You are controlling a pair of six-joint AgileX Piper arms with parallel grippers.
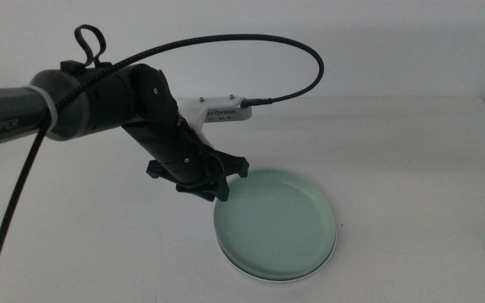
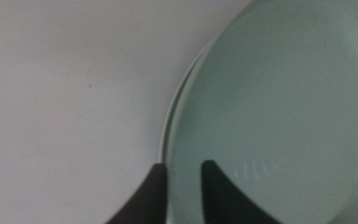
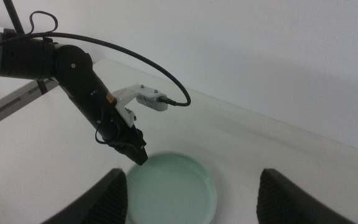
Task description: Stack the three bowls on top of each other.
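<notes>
The mint green bowl [image 1: 276, 220] lies nested in the white bowl [image 1: 259, 274], of which only a thin rim shows, on the table's near middle. The grey bowl is not in view. My left gripper [image 1: 222, 194] comes in from the left and is opening at the green bowl's left rim. In the left wrist view the gripper [image 2: 182, 179] has one jaw inside and one outside the green bowl [image 2: 278, 106], with the white rim [image 2: 168, 121] just beyond. My right gripper [image 3: 194, 199] hangs open and empty high above the green bowl [image 3: 173, 190], out of the middle view.
The white table [image 1: 411, 143] runs back to a white wall. The left arm's black cable [image 1: 226, 38] loops above it, and its white wrist camera [image 1: 221, 109] sticks out behind the gripper.
</notes>
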